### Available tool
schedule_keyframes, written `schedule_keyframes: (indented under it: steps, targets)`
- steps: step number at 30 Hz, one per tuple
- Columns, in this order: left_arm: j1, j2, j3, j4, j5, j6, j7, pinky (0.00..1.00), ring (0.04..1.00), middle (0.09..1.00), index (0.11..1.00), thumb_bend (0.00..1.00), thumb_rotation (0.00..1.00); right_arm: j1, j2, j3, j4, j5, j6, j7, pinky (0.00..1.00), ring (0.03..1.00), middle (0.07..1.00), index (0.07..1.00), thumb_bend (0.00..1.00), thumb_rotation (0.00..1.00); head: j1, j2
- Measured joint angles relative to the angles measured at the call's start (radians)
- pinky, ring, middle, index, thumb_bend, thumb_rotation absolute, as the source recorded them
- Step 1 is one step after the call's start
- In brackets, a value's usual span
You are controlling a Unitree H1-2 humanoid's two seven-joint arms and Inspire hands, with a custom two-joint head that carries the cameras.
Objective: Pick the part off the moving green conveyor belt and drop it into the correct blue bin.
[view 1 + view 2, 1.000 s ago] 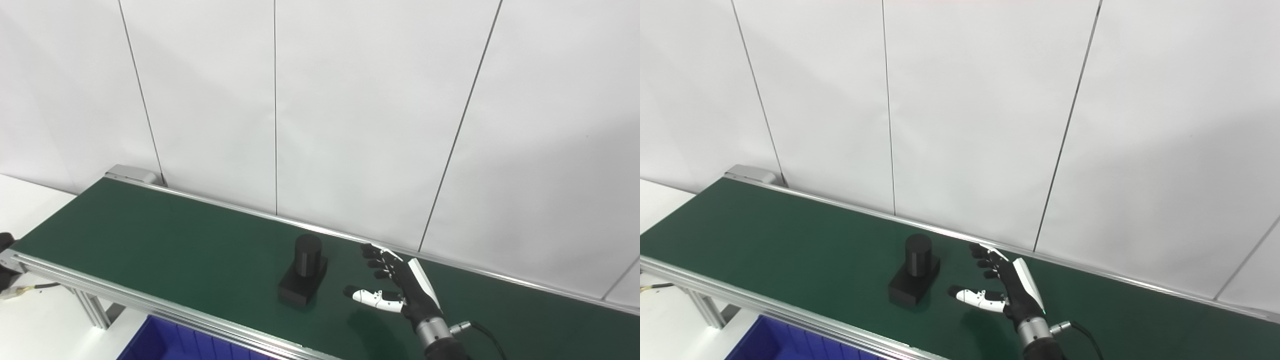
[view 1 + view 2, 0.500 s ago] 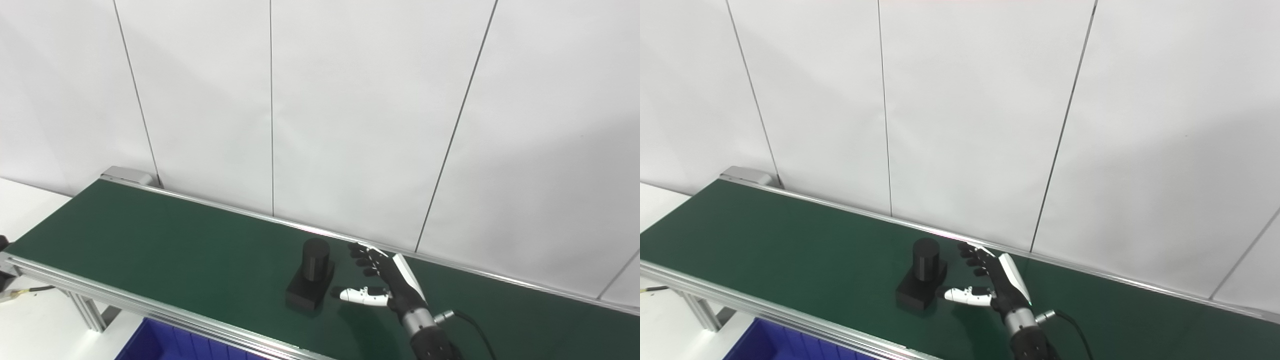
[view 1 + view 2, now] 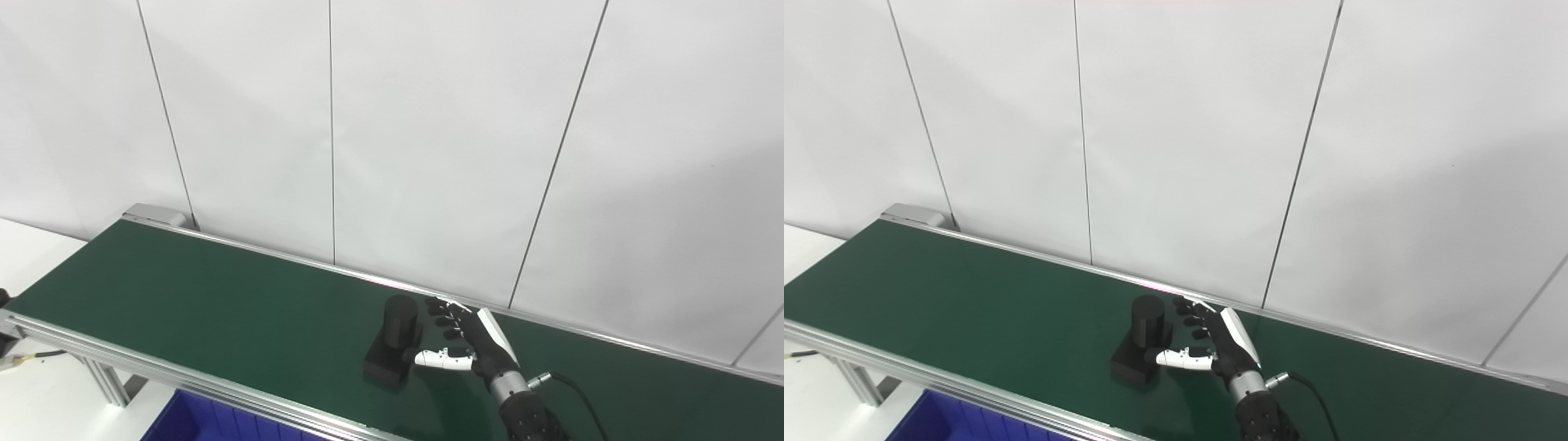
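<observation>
The right robot hand [image 3: 474, 346] is mostly black, with a white plate along its back. Its fingers [image 3: 442, 310] are black and bumpy. Its thumb [image 3: 436, 359] is white with small dark spots and a black tip. The wrist is a shiny silver ring. A thin black cable [image 3: 572, 392] plugs in beside it. The forearm is black.

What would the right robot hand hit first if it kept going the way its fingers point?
Most likely the black part on the green conveyor belt; the right robot hand is open right beside it, though contact is unclear.
</observation>
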Motion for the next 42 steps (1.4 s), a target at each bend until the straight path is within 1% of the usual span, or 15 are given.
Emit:
schedule_keyframes:
  steps: [4,12,15,21,23,25,26,28,29,30,31,32,33,36,42]
  targets:
    - [0.001,-0.003,-0.004,-0.001,0.000,0.000,0.000,0.58,0.711,0.750,0.784,1.00,0.27,-0.025,0.002,0.003,0.036,-0.003,0.000,-0.013,0.70,0.788,0.820,0.831,0.79,0.27,0.000,0.003]
    - [0.010,-0.007,-0.009,-0.004,0.000,0.000,0.000,0.59,0.715,0.757,0.785,1.00,0.28,-0.058,0.008,0.007,0.093,-0.001,-0.013,-0.036,0.72,0.795,0.819,0.825,0.78,0.26,-0.002,0.005]
    - [0.011,-0.007,-0.010,-0.009,0.000,0.000,0.000,0.59,0.715,0.756,0.786,1.00,0.28,-0.063,0.009,0.008,0.121,-0.002,-0.017,-0.042,0.70,0.784,0.813,0.825,0.78,0.25,0.000,0.003]
    - [0.016,-0.012,-0.012,-0.012,0.000,0.000,0.004,0.59,0.716,0.759,0.788,1.00,0.28,-0.091,0.015,0.007,0.196,-0.001,-0.063,-0.075,0.72,0.788,0.807,0.821,0.79,0.22,-0.002,0.002]
    - [0.019,-0.014,-0.012,-0.014,0.000,0.000,0.006,0.59,0.714,0.758,0.788,1.00,0.29,-0.099,0.021,0.007,0.218,-0.001,-0.072,-0.083,0.72,0.783,0.801,0.816,0.79,0.19,-0.003,0.005]
    - [0.023,-0.016,-0.013,-0.015,0.000,0.000,0.009,0.59,0.714,0.759,0.788,1.00,0.29,-0.106,0.027,0.004,0.236,0.003,-0.082,-0.100,0.69,0.756,0.779,0.790,0.78,0.09,-0.005,0.008]
    - [0.025,-0.016,-0.013,-0.015,0.000,0.000,0.010,0.59,0.715,0.759,0.787,1.00,0.29,-0.108,0.030,0.000,0.248,0.006,-0.091,-0.109,0.69,0.753,0.776,0.787,0.78,0.08,-0.005,0.008]
    - [0.029,-0.017,-0.015,-0.018,0.000,0.000,0.010,0.60,0.714,0.759,0.786,1.00,0.29,-0.108,0.034,-0.003,0.259,0.005,-0.112,-0.136,0.62,0.679,0.720,0.729,0.80,0.02,-0.009,0.011]
    - [0.032,-0.016,-0.015,-0.020,0.000,0.000,0.010,0.60,0.714,0.759,0.783,1.00,0.29,-0.108,0.037,-0.004,0.267,0.002,-0.124,-0.164,0.57,0.630,0.684,0.689,0.78,0.01,-0.011,0.012]
    - [0.033,-0.016,-0.015,-0.021,0.000,0.000,0.010,0.60,0.714,0.758,0.781,1.00,0.29,-0.109,0.042,-0.008,0.278,-0.001,-0.133,-0.201,0.53,0.534,0.650,0.652,0.63,0.00,-0.011,0.012]
    - [0.035,-0.016,-0.015,-0.023,0.000,0.000,0.010,0.60,0.714,0.758,0.780,1.00,0.29,-0.109,0.046,-0.010,0.284,-0.004,-0.136,-0.236,0.51,0.501,0.639,0.640,0.58,0.00,-0.015,0.015]
    - [0.036,-0.016,-0.016,-0.025,0.000,0.000,0.010,0.59,0.709,0.757,0.781,1.00,0.30,-0.109,0.051,-0.012,0.289,-0.010,-0.143,-0.271,0.43,0.462,0.570,0.562,0.53,0.00,-0.015,0.015]
    - [0.036,-0.016,-0.016,-0.028,0.000,0.000,0.010,0.59,0.710,0.757,0.782,1.00,0.30,-0.109,0.055,-0.014,0.293,-0.016,-0.154,-0.298,0.39,0.449,0.537,0.517,0.51,0.00,-0.021,0.018]
    - [0.036,-0.016,-0.017,-0.042,0.000,0.000,0.010,0.59,0.707,0.755,0.780,1.00,0.30,-0.109,0.063,-0.014,0.312,-0.029,-0.191,-0.386,0.36,0.448,0.526,0.496,0.50,0.00,-0.023,0.020]
    - [0.040,-0.016,-0.016,-0.046,0.000,0.000,0.010,0.58,0.697,0.751,0.781,1.00,0.32,-0.109,0.065,-0.021,0.316,-0.026,-0.201,-0.417,0.35,0.452,0.529,0.502,0.50,0.00,-0.034,0.025]
